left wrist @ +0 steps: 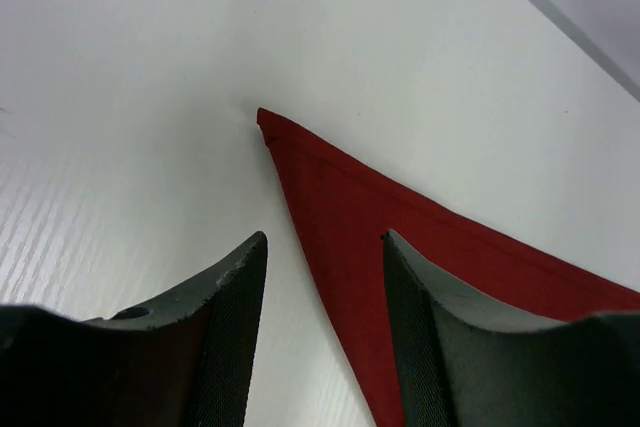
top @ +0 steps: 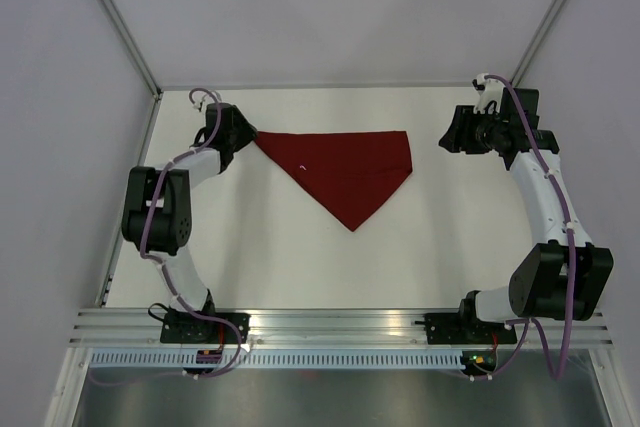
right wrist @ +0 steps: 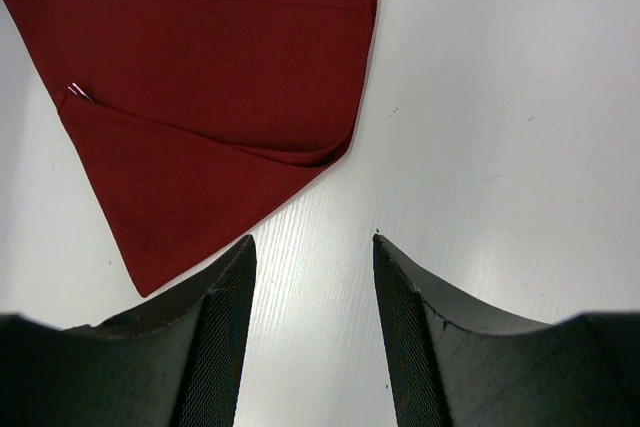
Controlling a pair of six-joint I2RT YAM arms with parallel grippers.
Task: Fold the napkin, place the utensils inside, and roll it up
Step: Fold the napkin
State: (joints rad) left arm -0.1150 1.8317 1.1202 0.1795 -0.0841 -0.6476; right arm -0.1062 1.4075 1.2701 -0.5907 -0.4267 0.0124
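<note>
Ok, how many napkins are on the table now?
1. The napkin, folded into a triangle, lies at the far middle of the table, between the left gripper and right gripper. Another could be hidden under it.

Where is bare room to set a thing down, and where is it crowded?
The widest bare patch of table lies between the napkin and the rail by the arm bases. A narrower one separates the napkin's right corner from the open right gripper. Crowded: the napkin's left corner, where the open left gripper stands.
</note>
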